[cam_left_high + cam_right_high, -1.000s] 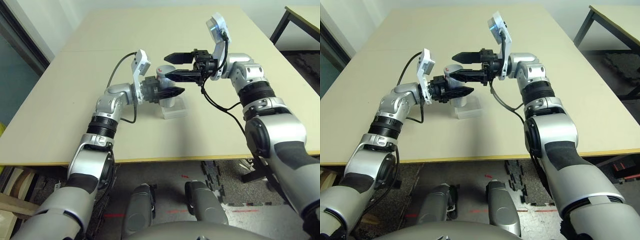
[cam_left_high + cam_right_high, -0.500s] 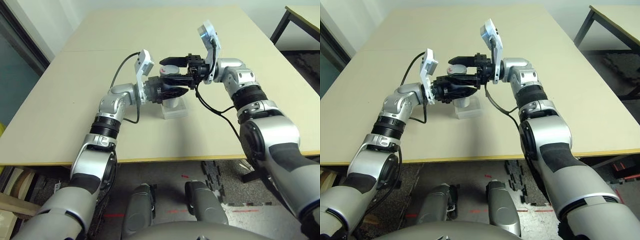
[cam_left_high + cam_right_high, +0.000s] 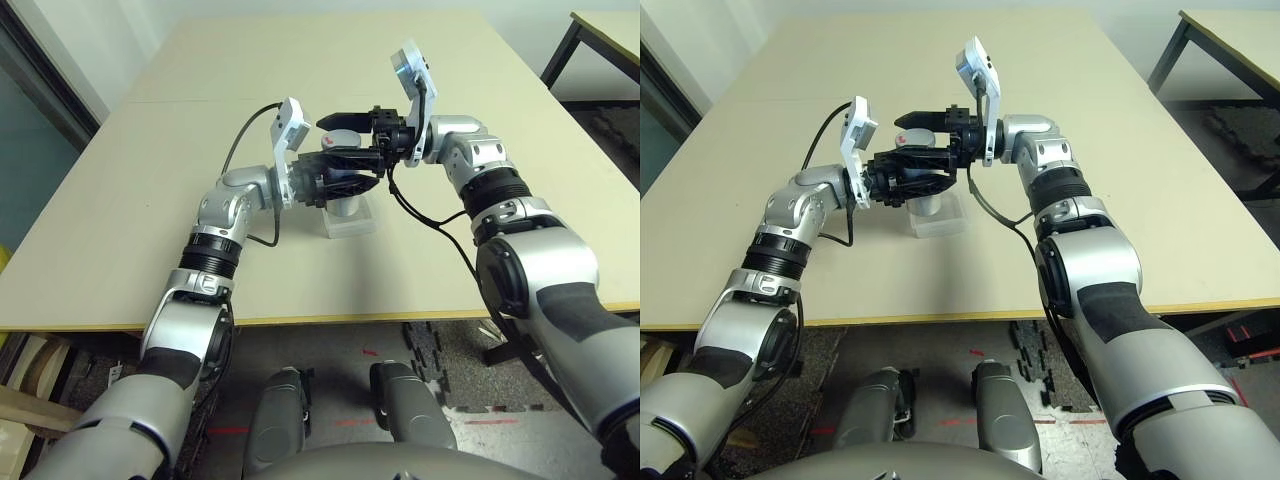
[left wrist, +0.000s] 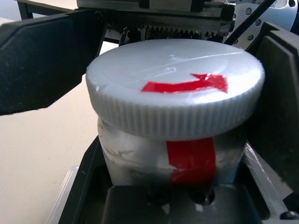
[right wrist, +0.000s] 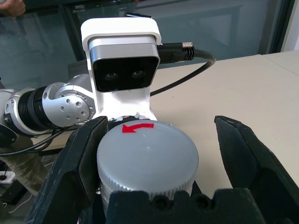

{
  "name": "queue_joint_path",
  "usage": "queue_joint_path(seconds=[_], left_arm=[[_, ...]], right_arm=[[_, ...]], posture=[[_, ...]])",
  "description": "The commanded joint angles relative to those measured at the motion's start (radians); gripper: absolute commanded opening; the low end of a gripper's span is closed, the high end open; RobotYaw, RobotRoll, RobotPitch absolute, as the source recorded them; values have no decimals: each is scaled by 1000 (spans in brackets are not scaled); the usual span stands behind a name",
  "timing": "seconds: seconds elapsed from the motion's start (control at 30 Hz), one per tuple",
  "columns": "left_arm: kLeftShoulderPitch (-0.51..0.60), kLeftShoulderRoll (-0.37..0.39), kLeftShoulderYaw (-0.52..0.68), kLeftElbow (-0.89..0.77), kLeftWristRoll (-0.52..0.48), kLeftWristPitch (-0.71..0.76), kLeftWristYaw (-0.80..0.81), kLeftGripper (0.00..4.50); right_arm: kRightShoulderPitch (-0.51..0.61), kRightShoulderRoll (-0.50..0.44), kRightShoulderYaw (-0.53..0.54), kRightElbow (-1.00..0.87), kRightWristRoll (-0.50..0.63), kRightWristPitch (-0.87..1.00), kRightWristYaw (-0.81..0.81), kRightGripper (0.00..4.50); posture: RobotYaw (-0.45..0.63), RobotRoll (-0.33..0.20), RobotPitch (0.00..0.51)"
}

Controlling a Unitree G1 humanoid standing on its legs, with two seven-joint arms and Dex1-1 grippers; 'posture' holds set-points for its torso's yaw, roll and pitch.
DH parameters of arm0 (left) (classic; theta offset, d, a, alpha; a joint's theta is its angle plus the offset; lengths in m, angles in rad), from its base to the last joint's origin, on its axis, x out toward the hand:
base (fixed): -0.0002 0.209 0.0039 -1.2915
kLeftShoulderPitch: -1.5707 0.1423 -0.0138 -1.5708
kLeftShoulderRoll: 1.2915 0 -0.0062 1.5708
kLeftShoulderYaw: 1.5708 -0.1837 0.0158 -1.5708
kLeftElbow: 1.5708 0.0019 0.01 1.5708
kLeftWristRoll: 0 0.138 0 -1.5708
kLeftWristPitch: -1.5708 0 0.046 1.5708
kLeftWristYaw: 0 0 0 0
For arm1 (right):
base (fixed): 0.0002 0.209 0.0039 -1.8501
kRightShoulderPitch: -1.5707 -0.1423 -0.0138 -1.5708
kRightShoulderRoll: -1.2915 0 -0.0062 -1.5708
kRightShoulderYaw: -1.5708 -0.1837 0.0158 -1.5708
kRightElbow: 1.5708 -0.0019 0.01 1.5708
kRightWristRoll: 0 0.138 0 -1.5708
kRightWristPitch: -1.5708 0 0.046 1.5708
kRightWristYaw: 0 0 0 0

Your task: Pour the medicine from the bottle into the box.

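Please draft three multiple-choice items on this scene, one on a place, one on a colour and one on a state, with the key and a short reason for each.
1. Where is the small silver-grey cylindrical bottle?
A. In the left gripper, above the shallow clear plastic box
B. Lying on the beige table
C. Inside the box

2. What colour is the arrow on the ribbed grey cap?
A. Blue
B. Red
C. Green

3. How does the right gripper stand?
A. Shut on the cap
B. Open around the cap
C. Far from the bottle

Key: 1 A, the left fingers clamp the bottle over the box; 2 B, red shows in both wrist views; 3 B, a gap remains beside the cap.
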Motion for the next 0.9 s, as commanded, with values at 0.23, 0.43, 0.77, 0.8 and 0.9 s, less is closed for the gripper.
queue_joint_path(seconds=[0.23, 0.43, 0.77, 0.8, 0.9], left_arm=[[14, 20, -5, -30, -2, 11, -20, 2715], [16, 28, -3, -33, -5, 13, -23, 2715], [18, 32, -5, -32, -5, 13, -23, 2715], [18, 32, -5, -32, -5, 13, -23, 2715], [18, 33, -5, -32, -5, 13, -22, 2715]], right_arm=[[-5, -29, -4, 30, -10, -10, -13, 4500], [0, -56, -10, 41, -9, -9, -13, 4500], [10, -98, -16, 59, -10, -9, -7, 4500], [11, -101, -16, 60, -10, -9, -7, 4500], [16, -109, -16, 63, -10, -10, -2, 4500]], posture=[[-177, 0, 92], [-175, 0, 88], [-177, 0, 87], [-177, 0, 87], [-178, 0, 90]])
